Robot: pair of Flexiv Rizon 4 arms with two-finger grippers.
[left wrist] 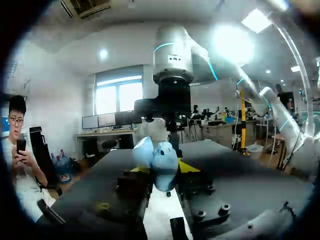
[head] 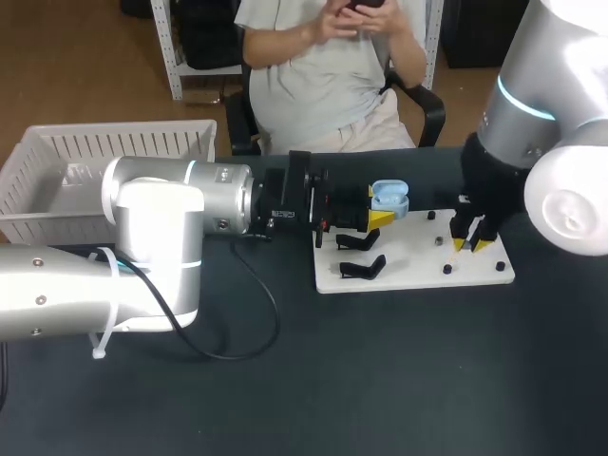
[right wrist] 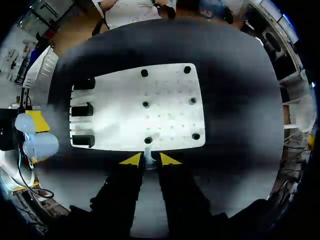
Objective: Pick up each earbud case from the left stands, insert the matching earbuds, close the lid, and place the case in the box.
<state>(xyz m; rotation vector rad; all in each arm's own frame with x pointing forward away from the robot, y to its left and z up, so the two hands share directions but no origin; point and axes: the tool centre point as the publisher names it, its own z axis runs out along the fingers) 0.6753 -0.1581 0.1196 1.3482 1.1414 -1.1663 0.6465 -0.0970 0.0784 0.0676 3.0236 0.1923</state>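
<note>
Left end effector (head: 378, 218) grips the earbud case (head: 389, 197) — right end effector (right wrist: 150, 160) pinches an earbud (right wrist: 148, 153).

Pale blue plastic earbud case (head: 389, 198); small white earbud (head: 457, 252); flat white plastic board (head: 418, 275) with black pegs (head: 447, 270) and black stands (head: 363, 269); dark charcoal table top (head: 380, 380); white slatted plastic basket (head: 114, 130); left gripper (left wrist: 163, 167), right gripper (right wrist: 149, 160): black, yellow tips.
</note>
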